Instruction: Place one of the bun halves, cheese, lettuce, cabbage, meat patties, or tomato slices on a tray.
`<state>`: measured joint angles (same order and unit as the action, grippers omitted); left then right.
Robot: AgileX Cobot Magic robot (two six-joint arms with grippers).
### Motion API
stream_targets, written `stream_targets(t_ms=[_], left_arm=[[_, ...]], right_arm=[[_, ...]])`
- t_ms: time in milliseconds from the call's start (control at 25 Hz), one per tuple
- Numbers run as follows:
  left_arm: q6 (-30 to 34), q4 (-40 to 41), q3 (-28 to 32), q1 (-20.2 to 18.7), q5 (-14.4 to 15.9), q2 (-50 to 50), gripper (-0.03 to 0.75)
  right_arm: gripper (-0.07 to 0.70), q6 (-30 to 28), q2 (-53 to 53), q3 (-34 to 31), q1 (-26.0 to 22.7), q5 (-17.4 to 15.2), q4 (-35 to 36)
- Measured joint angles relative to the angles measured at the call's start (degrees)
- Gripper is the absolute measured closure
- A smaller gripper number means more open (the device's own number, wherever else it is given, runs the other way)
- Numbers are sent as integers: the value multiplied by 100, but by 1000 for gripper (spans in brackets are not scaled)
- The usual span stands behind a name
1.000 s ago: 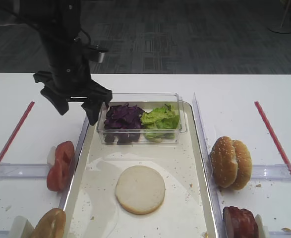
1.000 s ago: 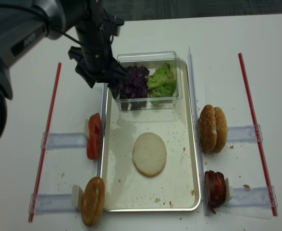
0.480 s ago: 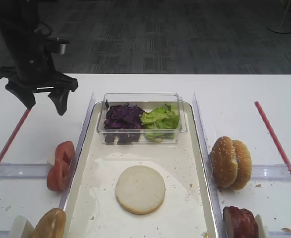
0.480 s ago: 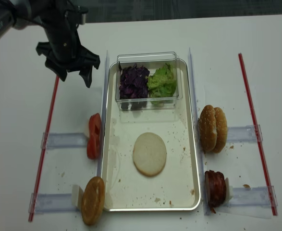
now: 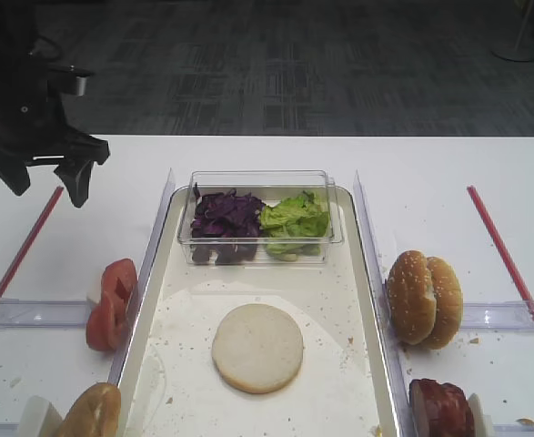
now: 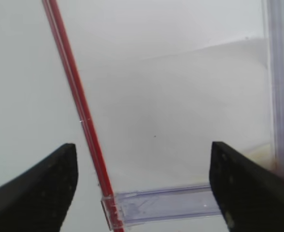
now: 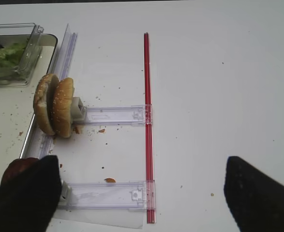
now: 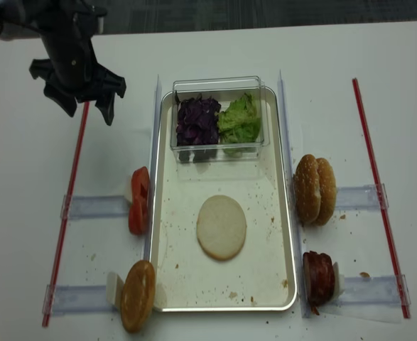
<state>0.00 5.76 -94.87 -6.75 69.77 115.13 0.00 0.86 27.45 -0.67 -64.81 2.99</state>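
With one flat bun half (image 5: 257,348) lying cut face up mid-tray (image 5: 362,300), my left end effector (image 5: 39,177) hangs spread and empty over the counter (image 5: 430,164) beside the red strip (image 5: 16,259), clear of the tomato slices (image 5: 110,303).

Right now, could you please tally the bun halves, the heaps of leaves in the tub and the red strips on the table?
Bun halves: 4 (flat one on the tray, two sesame-seeded, one golden-brown)
Leaf heaps: 2 (cabbage, lettuce)
Red strips: 2
Total: 8
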Motion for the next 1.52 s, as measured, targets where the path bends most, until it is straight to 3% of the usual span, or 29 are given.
stream_targets(t_ms=[320,600,1520], left_arm=[[105,36,0,111,0,-103,198],[115,-29,164,182,22,-906,202],[0,-48,3825,182,67,-4797,203]], right_arm=[[-60,0,0,0,0,0,0],[-60,0,0,0,0,0,0],[-60,0,0,0,0,0,0]])
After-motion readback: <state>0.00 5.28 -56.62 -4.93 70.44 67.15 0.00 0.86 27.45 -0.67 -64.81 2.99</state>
